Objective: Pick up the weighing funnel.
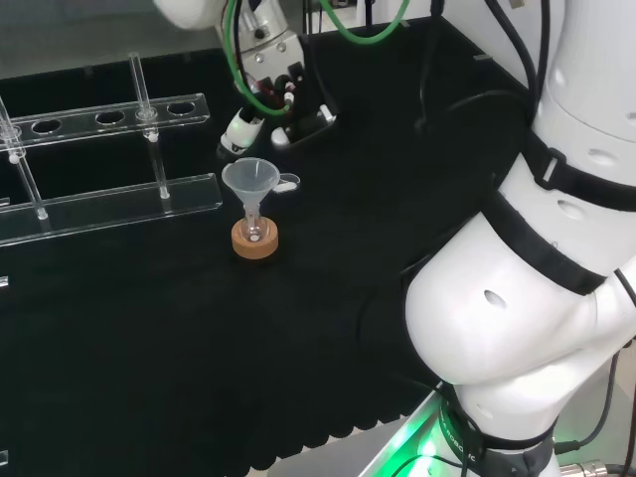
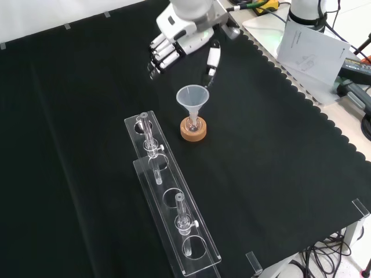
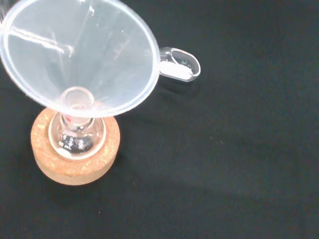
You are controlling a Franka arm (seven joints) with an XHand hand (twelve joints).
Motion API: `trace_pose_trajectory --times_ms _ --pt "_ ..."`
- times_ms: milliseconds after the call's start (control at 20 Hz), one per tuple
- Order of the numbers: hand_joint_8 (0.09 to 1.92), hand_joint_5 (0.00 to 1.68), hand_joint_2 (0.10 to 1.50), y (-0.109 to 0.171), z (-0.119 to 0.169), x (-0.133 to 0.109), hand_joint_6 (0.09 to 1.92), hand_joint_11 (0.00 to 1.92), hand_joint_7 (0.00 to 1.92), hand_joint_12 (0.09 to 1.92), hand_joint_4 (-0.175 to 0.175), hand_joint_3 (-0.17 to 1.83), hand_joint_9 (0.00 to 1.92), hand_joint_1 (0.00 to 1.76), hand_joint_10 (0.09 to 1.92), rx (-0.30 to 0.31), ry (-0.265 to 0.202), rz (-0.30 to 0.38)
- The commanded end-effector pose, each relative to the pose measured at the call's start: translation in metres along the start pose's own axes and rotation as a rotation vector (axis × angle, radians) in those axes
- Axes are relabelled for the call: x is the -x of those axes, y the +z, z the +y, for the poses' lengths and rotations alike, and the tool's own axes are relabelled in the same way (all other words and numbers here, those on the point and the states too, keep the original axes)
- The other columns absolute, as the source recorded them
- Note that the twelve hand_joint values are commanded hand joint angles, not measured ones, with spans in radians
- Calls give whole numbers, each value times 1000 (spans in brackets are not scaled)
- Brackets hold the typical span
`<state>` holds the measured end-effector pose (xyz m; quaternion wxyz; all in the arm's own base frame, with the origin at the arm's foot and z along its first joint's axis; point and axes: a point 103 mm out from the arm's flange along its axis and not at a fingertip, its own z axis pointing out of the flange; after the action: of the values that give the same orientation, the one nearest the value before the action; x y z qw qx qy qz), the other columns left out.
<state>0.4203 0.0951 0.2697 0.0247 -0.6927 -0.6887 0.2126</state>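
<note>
Head view. Near the top, left of the big white arm links (image 1: 497, 328), the hand (image 1: 266, 87), tilted down toward the black-clothed table (image 1: 328, 358). Fingers (image 1: 241, 129) relaxed and only a little bent, set apart from the thumb, holding nothing. Just below it, the funnel (image 1: 245, 180), upright and mouth up, stem in a small flask (image 1: 254, 228) on a cork ring (image 1: 254, 243). Right beside the funnel's rim, on its right, its clear handle (image 1: 287, 182), above the table, apart from the hand. Off to the left, a clear rack (image 1: 109, 204) with round holes and thin clear uprights.

Front view. At the top, the hand (image 2: 182, 28), with fingers (image 2: 160, 55) to the left and thumb (image 2: 213, 58) to the right. Wide gap between them, nothing in that gap. Below, the funnel (image 2: 192, 96) in its flask on the cork ring (image 2: 193, 131), near the thumb's tip but not touching it. To the lower left, the rack (image 2: 174, 220), stretching toward the bottom edge.

Wrist view. Close and large, the funnel (image 3: 79, 55), looked into from above, with the flask (image 3: 77, 138) and cork ring (image 3: 75, 169) under it. Just past the rim, the funnel's clear handle, above the table, one end at the funnel's rim, a bit of white in it.
</note>
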Motion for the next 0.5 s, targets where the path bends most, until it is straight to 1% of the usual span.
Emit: trace_pose_trajectory --times_ms 50,200,300,400,500 --pt "667 214 793 -8 1 71 87 120 26 1471 -48 135 227 499 774 57 -22 212" --pt "678 225 794 -8 4 86 87 119 42 1471 -50 136 241 500 775 78 -26 242" --pt "689 271 802 -8 9 98 87 117 60 1471 -51 142 269 534 766 84 -25 263" --pt "700 320 822 -5 16 112 87 118 81 1471 -49 157 300 636 753 68 -21 306" --pt "695 380 814 -1 25 125 87 143 110 1456 -44 232 341 763 717 53 -14 317"
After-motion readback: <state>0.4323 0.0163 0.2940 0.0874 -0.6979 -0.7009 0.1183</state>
